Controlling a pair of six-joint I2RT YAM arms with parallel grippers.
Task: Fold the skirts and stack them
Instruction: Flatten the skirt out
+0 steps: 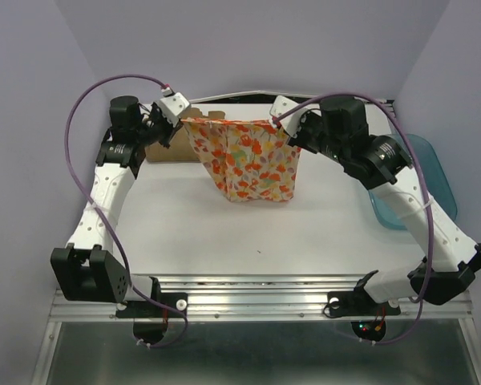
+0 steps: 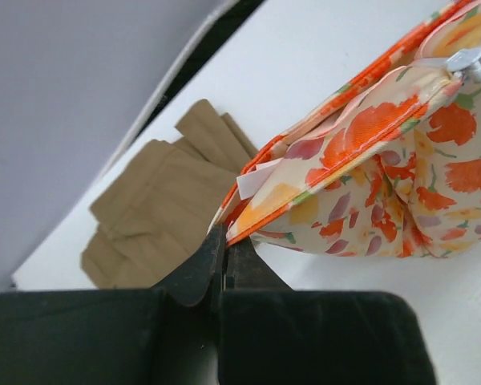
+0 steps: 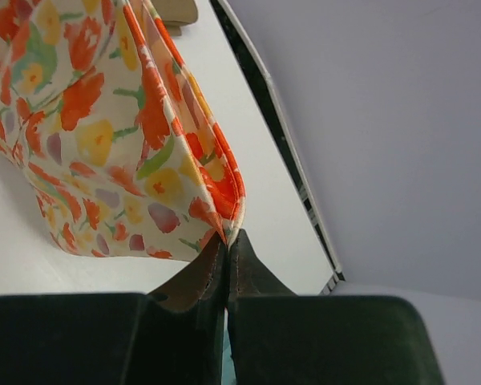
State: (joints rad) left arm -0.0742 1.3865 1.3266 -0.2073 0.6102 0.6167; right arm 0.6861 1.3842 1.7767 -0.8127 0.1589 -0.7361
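Note:
The cream floral-print skirt (image 1: 250, 160) hangs stretched between my two grippers above the far middle of the table, its lower part resting on the tabletop. My left gripper (image 1: 183, 120) is shut on its left waist corner (image 2: 248, 210). My right gripper (image 1: 277, 122) is shut on its right waist corner (image 3: 224, 210). A zipper pull (image 2: 463, 59) shows on the waistband. The tan-brown skirt (image 1: 170, 149) lies folded flat at the far left behind the print skirt, and it also shows in the left wrist view (image 2: 156, 208).
A translucent teal tub (image 1: 421, 180) sits at the right table edge under my right arm. The table's back edge and purple walls (image 1: 248, 40) are close behind the grippers. White tabletop (image 1: 248, 241) stretches toward the arm bases.

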